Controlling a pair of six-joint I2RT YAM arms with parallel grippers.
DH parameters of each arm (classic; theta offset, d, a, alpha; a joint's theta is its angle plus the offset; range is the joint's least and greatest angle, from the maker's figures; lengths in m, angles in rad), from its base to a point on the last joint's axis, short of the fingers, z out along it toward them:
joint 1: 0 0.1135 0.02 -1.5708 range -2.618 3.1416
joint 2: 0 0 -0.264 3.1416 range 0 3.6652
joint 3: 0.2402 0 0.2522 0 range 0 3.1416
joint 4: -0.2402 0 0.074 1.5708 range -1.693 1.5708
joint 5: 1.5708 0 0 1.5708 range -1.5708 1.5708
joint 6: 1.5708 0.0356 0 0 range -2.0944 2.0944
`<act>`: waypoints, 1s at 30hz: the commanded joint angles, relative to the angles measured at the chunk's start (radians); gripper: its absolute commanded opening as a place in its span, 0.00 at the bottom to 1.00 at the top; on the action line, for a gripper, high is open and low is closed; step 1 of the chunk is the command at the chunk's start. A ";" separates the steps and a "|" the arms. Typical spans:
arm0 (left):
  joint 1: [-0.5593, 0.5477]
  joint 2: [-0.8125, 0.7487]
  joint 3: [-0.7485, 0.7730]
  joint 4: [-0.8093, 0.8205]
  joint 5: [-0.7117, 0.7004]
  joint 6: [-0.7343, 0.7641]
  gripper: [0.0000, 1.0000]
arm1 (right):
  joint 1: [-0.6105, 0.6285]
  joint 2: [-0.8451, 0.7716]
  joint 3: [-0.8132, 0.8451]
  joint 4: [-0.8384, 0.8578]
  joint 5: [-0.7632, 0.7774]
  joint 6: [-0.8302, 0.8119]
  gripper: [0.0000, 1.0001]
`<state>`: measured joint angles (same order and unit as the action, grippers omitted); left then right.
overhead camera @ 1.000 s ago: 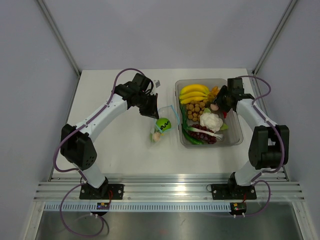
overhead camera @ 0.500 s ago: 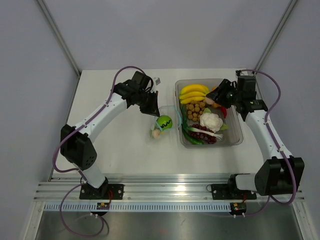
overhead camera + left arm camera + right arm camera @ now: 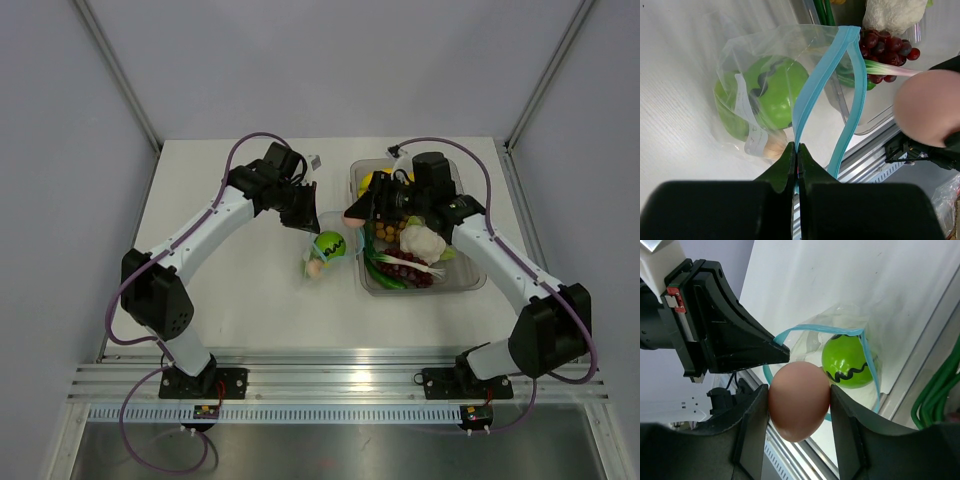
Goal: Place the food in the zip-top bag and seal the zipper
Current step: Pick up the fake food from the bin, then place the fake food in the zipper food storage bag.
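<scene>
The zip-top bag lies on the white table, its mouth open toward the tub. Inside it sit a bright green round piece and a small peach-coloured piece. My left gripper is shut on one lip of the light-blue zipper, holding that edge up. My right gripper is shut on a pinkish-brown egg-shaped food piece, hovering right at the bag's mouth, with the green piece just beyond. From above, the right gripper is beside the left gripper.
A rigid clear tub right of the bag holds bananas, cauliflower, grapes and green stalks. Its left wall stands close against the bag's mouth. The aluminium rail runs along the near table edge.
My right arm has swung left from the tub's right side to the bag's mouth, carrying the pinkish piece. The left arm and bag have stayed put.
</scene>
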<state>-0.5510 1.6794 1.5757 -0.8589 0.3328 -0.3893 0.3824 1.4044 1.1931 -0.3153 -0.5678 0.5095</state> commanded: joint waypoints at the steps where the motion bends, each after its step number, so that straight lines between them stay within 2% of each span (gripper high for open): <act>1: -0.004 -0.049 -0.003 0.041 0.018 0.004 0.00 | 0.021 0.050 0.043 0.097 -0.072 0.030 0.38; 12: -0.003 -0.058 -0.017 0.052 0.057 0.017 0.00 | 0.033 0.175 0.059 0.168 -0.124 0.063 0.38; 19: 0.000 -0.055 -0.002 0.046 0.058 0.021 0.00 | 0.065 0.222 0.094 0.081 -0.037 0.014 0.41; 21: 0.000 -0.055 -0.005 0.054 0.064 0.018 0.00 | 0.082 0.238 0.109 0.055 0.008 -0.009 0.52; 24: 0.000 -0.052 -0.011 0.058 0.069 0.017 0.00 | 0.101 0.263 0.135 0.027 0.013 -0.023 0.76; 27: 0.000 -0.052 -0.013 0.058 0.071 0.018 0.00 | 0.105 0.262 0.135 0.027 0.034 -0.020 0.84; 30: 0.002 -0.052 -0.010 0.061 0.071 0.020 0.00 | 0.104 0.258 0.141 0.016 0.063 -0.022 0.84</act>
<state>-0.5507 1.6745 1.5566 -0.8433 0.3683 -0.3813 0.4843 1.6688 1.2858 -0.2878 -0.5560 0.5098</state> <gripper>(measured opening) 0.012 0.837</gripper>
